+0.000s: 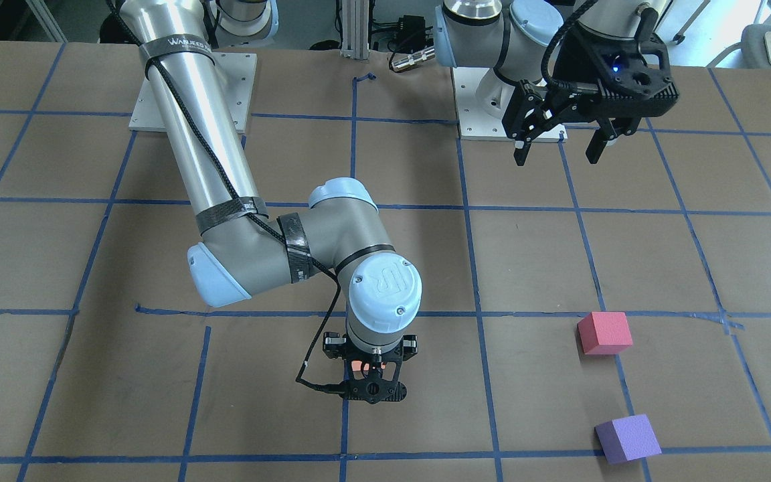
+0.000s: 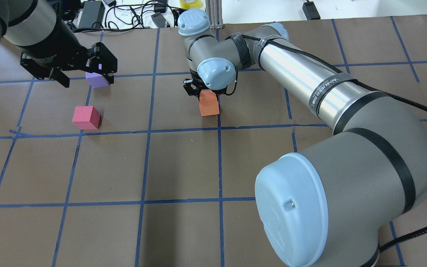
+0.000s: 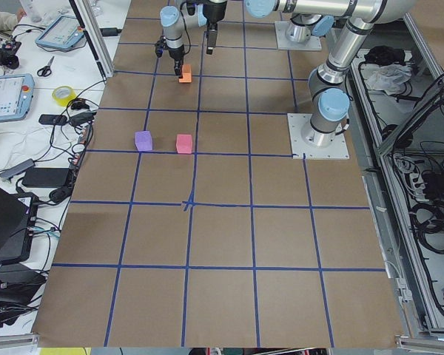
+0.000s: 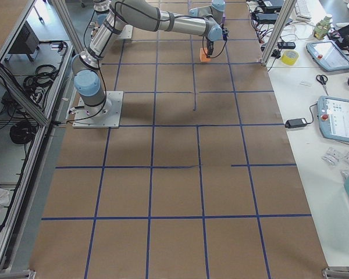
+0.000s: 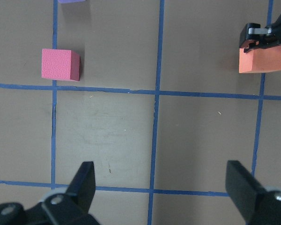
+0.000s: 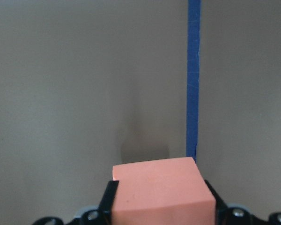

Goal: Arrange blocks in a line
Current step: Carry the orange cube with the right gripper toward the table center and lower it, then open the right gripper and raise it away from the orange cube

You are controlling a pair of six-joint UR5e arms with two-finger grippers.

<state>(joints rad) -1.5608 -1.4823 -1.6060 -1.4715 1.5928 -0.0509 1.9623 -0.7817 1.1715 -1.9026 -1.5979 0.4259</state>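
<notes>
right gripper (image 1: 367, 367) clenched on orange block (image 2: 209, 104), low over counter (image 1: 225, 402) beside blue tape line (image 2: 219, 155) | left gripper (image 1: 557, 155) released, raised, holding nothing | pinkish-red block (image 1: 604, 333) and purple block (image 1: 628, 438) resting on counter near each other; well apart from orange block

Silver-grey arms (image 1: 218, 140) carry pale-blue caps (image 1: 385, 284) and black cables (image 1: 193, 130).

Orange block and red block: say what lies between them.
Overhead view: between the orange block and red block, only bare paper and one blue tape line.
</notes>
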